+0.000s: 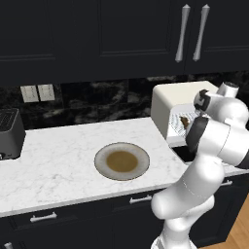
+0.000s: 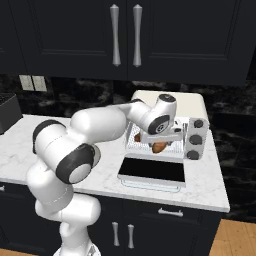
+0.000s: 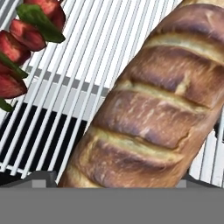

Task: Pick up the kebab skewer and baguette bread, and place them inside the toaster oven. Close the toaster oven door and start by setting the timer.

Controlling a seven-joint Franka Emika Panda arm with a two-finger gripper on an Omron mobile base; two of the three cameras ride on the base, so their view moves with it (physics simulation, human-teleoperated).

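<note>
The cream toaster oven (image 2: 192, 104) (image 1: 176, 95) stands on the counter with its door (image 2: 152, 170) lying flat, open toward me. The baguette bread (image 3: 148, 109) (image 2: 159, 147) lies on the wire rack (image 3: 87, 57) inside. Further in on the same rack is the kebab skewer (image 3: 26, 39) (image 1: 185, 120), with red chunks and green leaves. My gripper (image 3: 118, 179) (image 2: 158, 141) reaches into the oven mouth, open, one fingertip on either side of the loaf's near end. Three dark knobs (image 2: 196, 138) sit on the oven's right side.
A round plate (image 1: 121, 161) with a brown centre sits on the white marble counter left of the oven. A black slot toaster (image 1: 9, 131) stands at the far left. Dark wall cabinets with bar handles (image 2: 116, 35) hang above.
</note>
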